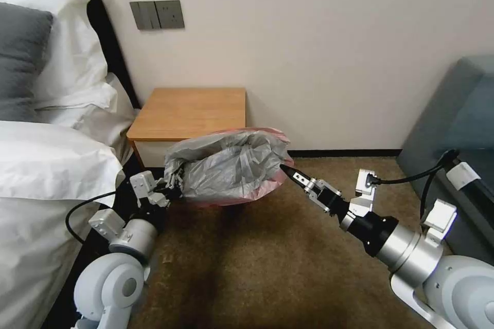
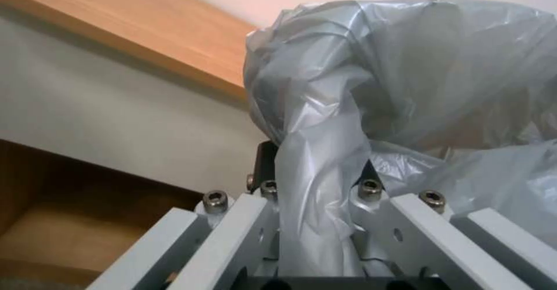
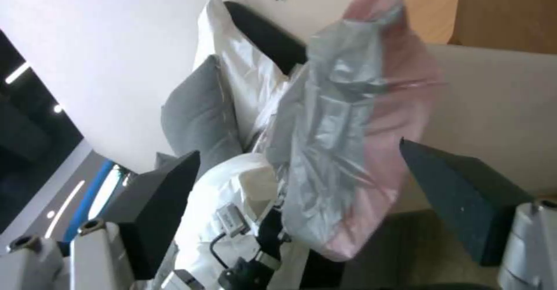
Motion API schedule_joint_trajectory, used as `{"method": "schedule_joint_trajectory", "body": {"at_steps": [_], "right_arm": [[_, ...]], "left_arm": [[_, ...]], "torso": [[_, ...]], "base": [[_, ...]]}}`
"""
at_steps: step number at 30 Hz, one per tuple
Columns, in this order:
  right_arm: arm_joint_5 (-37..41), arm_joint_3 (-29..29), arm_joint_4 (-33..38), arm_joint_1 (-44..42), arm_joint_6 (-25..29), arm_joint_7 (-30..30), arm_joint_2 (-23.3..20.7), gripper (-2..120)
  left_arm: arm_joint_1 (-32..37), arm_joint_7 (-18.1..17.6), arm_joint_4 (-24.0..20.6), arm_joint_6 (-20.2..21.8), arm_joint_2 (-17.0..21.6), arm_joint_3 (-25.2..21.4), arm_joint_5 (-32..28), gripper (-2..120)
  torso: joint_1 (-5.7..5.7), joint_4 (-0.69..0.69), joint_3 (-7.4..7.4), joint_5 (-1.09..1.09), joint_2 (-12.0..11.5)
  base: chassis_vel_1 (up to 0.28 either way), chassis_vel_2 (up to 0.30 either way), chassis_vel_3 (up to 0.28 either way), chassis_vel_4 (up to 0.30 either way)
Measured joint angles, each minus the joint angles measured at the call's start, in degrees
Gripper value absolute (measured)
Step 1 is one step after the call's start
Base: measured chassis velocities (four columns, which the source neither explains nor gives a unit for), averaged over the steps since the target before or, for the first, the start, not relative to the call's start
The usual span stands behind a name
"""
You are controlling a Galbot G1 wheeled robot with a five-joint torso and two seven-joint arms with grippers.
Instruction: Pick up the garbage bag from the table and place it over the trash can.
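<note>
ITEM 1 – garbage bag [image 1: 229, 167]: grey crinkly translucent plastic w/ pinkish-red edge. Held in the air just in front of the desk's front edge, at approx. 12 o'clock from the robot, above the carpet. Bag is ballooned and spread sideways between the 2 grippers; it hides part of the white drawer front. Not lying on the desk top.

ITEM 2 – left gripper [image 1: 172, 187]: at 9 o'clock side of the bag, low, near the bed. Clenched on a twisted strand of bag plastic; left wrist view shows the strand [image 2: 316, 185] running down between the fingers into the gripper body.

ITEM 3 – right gripper [image 1: 289, 170]: at 3 o'clock side of the bag, tip touching the bag's pink edge. In right wrist view the 2 dark fingers [image 3: 464, 194] stand wide apart, released, w/ the bag [image 3: 348, 150] hanging beyond them and not pinched.

ITEM 4 – desk [image 1: 193, 110]: orange-brown wooden top, bare, against the wall at 12 o'clock; white drawer front below. Left wrist view shows its top edge [image 2: 145, 42] and an open lower shelf.

ITEM 5 – bed [image 1: 46, 164]: white linen, grey pillow, at 9–10 o'clock, beside the desk.

ITEM 6 – wall switch plate [image 1: 157, 14]: grey, above the desk at 11 o'clock.

ITEM 7 – sofa [image 1: 458, 113]: grey-blue, at 3 o'clock.

ITEM 8 – carpet [image 1: 267, 267]: brown, under both arms.
</note>
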Motion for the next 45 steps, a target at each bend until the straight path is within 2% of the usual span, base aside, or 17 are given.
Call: {"method": "schedule_joint_trajectory", "body": {"at_steps": [9,17,20,21,25,26,28,32,34,35,38,39,41,45], "right_arm": [[0.0,0.2,-1.2,-0.4,0.0,-0.2,0.4,89],[-0.1,0.2,-2.9,-0.1,0.3,-2.7,0.9,87],[-0.4,0.2,-3.8,-0.1,0.4,-4.3,1.1,75],[-0.4,0.2,-3.8,-0.1,0.4,-4.3,1.1,75],[-0.6,0.1,-4.4,0.1,0.6,-5.0,1.3,54],[-0.6,0.1,-4.4,0.1,0.6,-5.0,1.3,54],[-0.6,0.0,-4.4,0.2,0.7,-5.1,1.4,44],[-0.7,-0.2,-4.3,0.3,0.8,-5.1,1.5,35],[-0.9,-0.2,-4.0,0.1,0.9,-5.1,1.5,25],[-0.9,-0.2,-4.0,0.1,0.9,-5.1,1.5,25],[-1.1,-0.2,-3.6,-0.1,0.9,-5.0,1.5,12],[-1.1,-0.2,-3.6,-0.1,0.9,-5.0,1.5,12],[-1.3,-0.2,-3.6,-0.1,1.0,-4.9,1.5,2],[-1.7,-0.5,-3.6,0.2,1.1,-4.7,1.6,0]], "left_arm": [[0.0,0.0,-0.6,0.2,0.0,-0.6,-0.4,7],[0.2,0.0,-1.2,0.6,0.0,-0.6,-1.1,7],[0.2,-0.1,-1.4,1.1,0.0,-0.7,-1.4,7],[0.2,-0.1,-1.4,1.1,0.0,-0.7,-1.4,7],[0.2,-0.2,-1.6,1.6,-0.2,-0.7,-2.2,7],[0.2,-0.2,-1.6,1.6,-0.2,-0.7,-2.2,7],[0.2,-0.3,-1.6,1.7,-0.2,-0.7,-2.3,7],[0.1,-0.3,-1.6,1.7,-0.2,-0.7,-2.3,7],[0.0,-0.3,-1.3,1.8,-0.2,-0.7,-2.3,7],[0.0,-0.3,-1.3,1.8,-0.2,-0.7,-2.3,7],[-0.1,-0.3,-1.0,1.8,-0.3,-0.7,-2.3,7],[-0.1,-0.3,-1.0,1.8,-0.3,-0.7,-2.3,7],[-0.1,-0.3,-0.8,1.8,-0.3,-0.7,-2.3,7],[-0.2,-0.2,-0.4,1.7,-0.3,-0.5,-1.9,7]], "torso": [[0.00,0.00,0.00,0.00,0.0],[0.00,0.00,0.00,0.00,0.0],[0.00,0.00,0.00,0.00,0.0],[0.00,0.00,0.00,0.00,0.0],[0.00,0.00,0.00,0.00,0.0],[0.00,0.00,0.00,0.00,0.0],[0.00,0.00,0.00,0.00,0.0],[0.00,0.00,0.00,0.00,0.0],[0.00,0.00,0.00,0.00,0.0],[0.00,0.00,0.00,0.00,0.0],[0.00,0.00,0.00,0.00,0.0],[0.00,0.00,0.00,0.00,0.0],[0.00,0.00,0.00,0.00,0.0],[0.00,0.00,0.00,0.00,0.0]], "base": [[0.000,0.000,0.000,0.000],[0.000,0.000,0.000,0.000],[0.000,0.000,0.000,0.000],[0.000,0.000,0.000,0.000],[0.000,0.000,0.000,0.000],[0.000,0.000,0.000,0.000],[0.000,0.000,0.000,0.000],[0.000,0.000,0.000,0.000],[0.000,0.000,0.000,0.000],[0.000,0.000,0.000,0.000],[0.000,0.000,0.000,0.000],[0.000,0.000,0.000,0.000],[0.000,0.000,0.000,0.000],[0.000,0.000,0.000,0.000]]}}
